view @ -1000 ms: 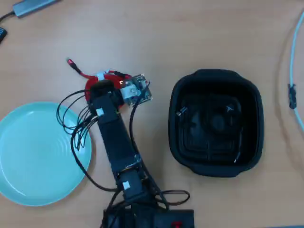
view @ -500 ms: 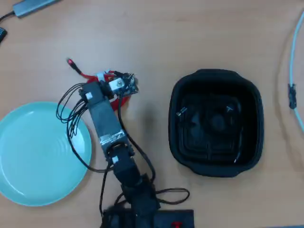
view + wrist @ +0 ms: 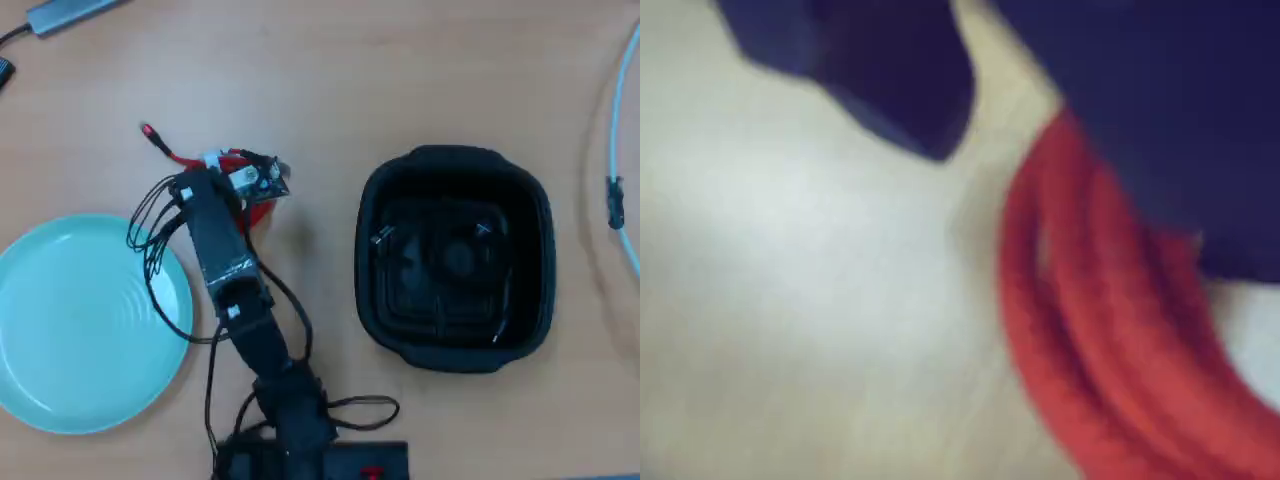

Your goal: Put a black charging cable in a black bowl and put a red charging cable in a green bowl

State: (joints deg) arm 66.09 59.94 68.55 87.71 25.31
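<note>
In the blurred wrist view two dark jaw shapes are showing, one at the top left and a larger one at the top right, with pale table between them, so the jaws are standing spread apart. The gripper (image 3: 1040,130) is sitting right over the red charging cable (image 3: 1090,340), whose loops are curving out from under the larger jaw; whether that jaw is touching the cable cannot be told through the blur.

In the overhead view the gripper (image 3: 235,195) is hanging over the red charging cable (image 3: 190,158), covering most of the coil. A white band and a red plug end are sticking out above and to the left of the gripper. The cable is lying on the wooden table (image 3: 320,70), just above and right of the green bowl (image 3: 80,330), outside its rim.

The arm is stretching from the bottom edge up past the right side of the green bowl, its loose black wires looping over that rim.

The black bowl (image 3: 455,165) is sitting well to the right of the green bowl. Inside it the black charging cable (image 3: 440,265) is lying, hard to make out, with small silvery plug ends glinting.
</note>
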